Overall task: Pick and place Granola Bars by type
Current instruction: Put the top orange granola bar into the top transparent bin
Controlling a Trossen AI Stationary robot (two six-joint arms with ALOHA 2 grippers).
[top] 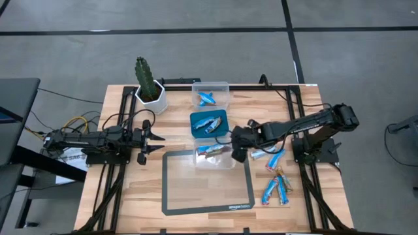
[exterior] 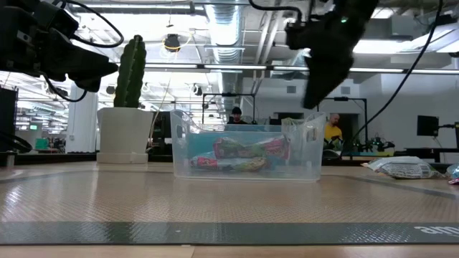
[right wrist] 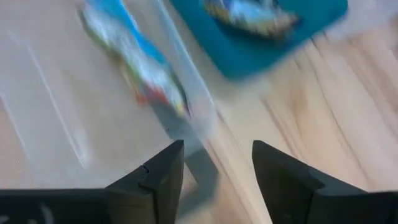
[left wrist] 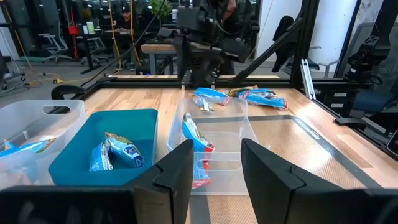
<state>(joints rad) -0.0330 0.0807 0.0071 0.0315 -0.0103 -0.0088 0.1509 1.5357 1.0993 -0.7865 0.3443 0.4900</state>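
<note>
High view: the right end effector hangs just beside the clear box, on its right edge. That box holds a red-and-blue bar. Behind the clear box sits a teal box with blue bars inside, and behind that another clear tub with two blue bars. More Granola Bars lie loose on the bench, to the right of the clear box. The left end effector waits well to the left of the clear box, its fingers partly open.

Low view: the clear box stands in the middle, with wrapped bars in it.

Left wrist view: its two fingers are partly open, holding nothing.

Right wrist view: the picture is blurry. The fingers are partly open and empty, above the clear box's edge.
</note>
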